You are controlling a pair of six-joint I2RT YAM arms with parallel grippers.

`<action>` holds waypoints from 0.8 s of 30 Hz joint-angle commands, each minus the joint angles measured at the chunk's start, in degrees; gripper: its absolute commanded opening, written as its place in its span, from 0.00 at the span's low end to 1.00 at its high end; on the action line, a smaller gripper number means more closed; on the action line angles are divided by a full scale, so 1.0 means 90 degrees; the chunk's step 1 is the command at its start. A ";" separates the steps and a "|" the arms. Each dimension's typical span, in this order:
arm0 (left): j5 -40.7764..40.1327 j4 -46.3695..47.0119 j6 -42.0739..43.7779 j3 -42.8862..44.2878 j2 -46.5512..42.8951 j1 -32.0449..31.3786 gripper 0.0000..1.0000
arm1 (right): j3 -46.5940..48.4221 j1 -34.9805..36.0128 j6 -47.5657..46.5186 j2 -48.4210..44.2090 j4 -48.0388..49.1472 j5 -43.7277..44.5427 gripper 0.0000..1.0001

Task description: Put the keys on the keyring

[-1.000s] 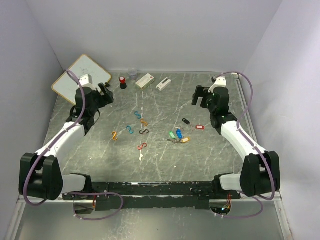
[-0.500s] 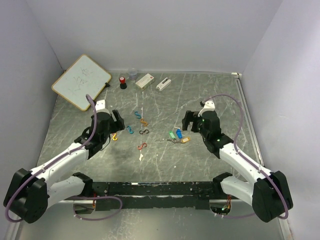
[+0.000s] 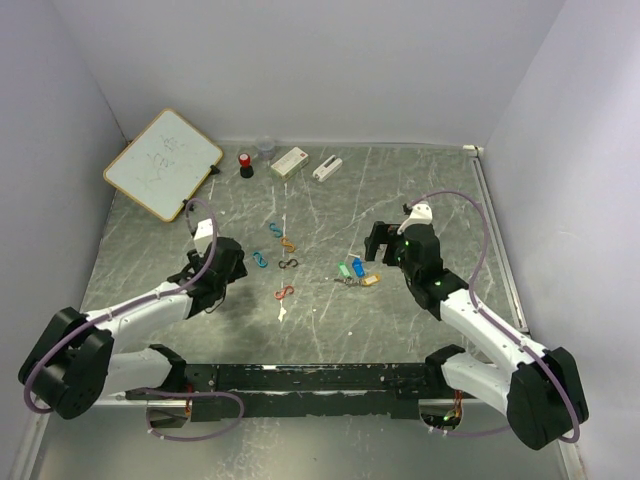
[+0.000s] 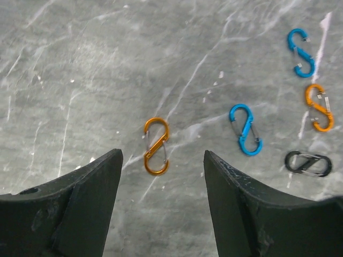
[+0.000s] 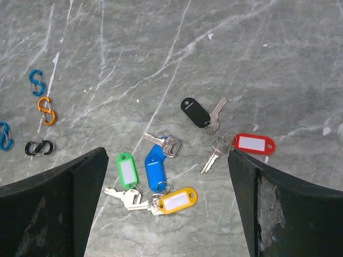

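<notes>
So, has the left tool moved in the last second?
Yes. The left tool pulled back from the wood-framed whiteboard toward the near edge, now over an orange S-shaped clip.

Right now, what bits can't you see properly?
Top view: the right gripper covers the black-tagged key and red-tagged key.
Top view: the left gripper hides one orange clip.
Right wrist view: one blue clip is cut by the left edge.
The whiteboard scribbles are too faint.

The table [image 5: 278, 64] is dark grey stone, streaked with thin white veins. The keys [image 5: 213, 156] are silvery metal, with a green tag [image 5: 126, 170], a blue tag [image 5: 155, 171], a yellow tag [image 5: 177, 200], a red tag [image 5: 254, 143] and a black tag [image 5: 195, 112]. The S-shaped clips [image 4: 156, 146] are orange, bright blue, black and red.
</notes>
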 commanded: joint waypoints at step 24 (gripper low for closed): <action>-0.0696 -0.0042 -0.0324 0.0226 0.1110 -0.0214 0.68 | -0.0046 0.0071 0.0070 0.0023 0.0038 0.0154 0.96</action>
